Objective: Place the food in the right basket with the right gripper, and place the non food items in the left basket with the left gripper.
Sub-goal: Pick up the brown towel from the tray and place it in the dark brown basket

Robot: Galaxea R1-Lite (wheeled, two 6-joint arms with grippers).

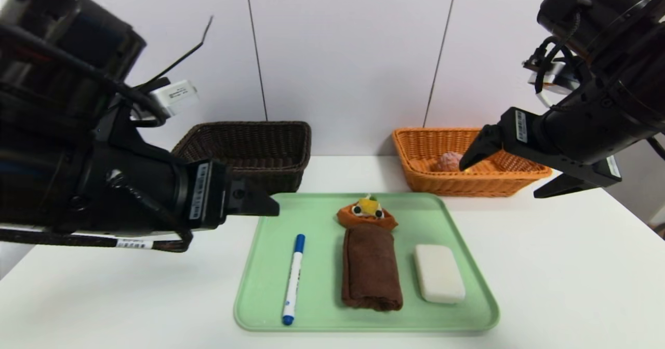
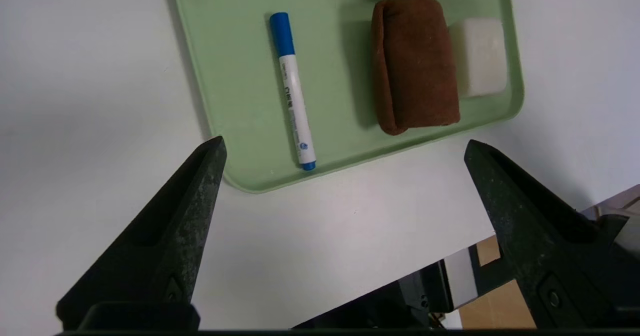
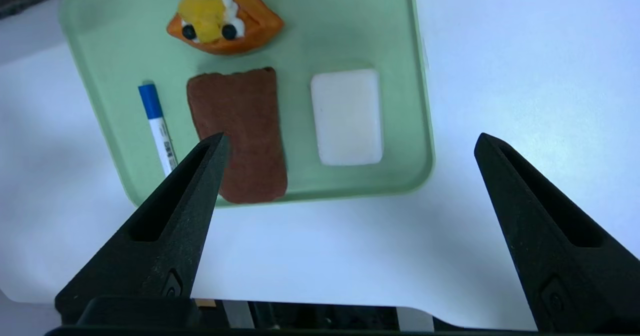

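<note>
The right gripper (image 3: pixel 350 141) hangs spread wide and empty above the table's (image 1: pixel 571 266) near edge. Just beyond its fingertips lie the towel (image 3: pixel 237 131) and white bar (image 3: pixel 347 116) on the green tray (image 3: pixel 410 126), then the tart (image 3: pixel 225 18). The left gripper (image 2: pixel 345 148), also spread and empty, hovers before the marker (image 2: pixel 294 93). Farthest, the bun (image 1: pixel 449 161) sits in the orange basket (image 1: pixel 415 157); the dark basket (image 1: pixel 249 149) stands left.

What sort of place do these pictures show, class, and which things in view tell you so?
Most likely a robot test bench, not a home. A bare white table stands against plain white wall panels; a green tray of sorting props sits in front of two wicker baskets, and two black robot arms hang over it.
</note>
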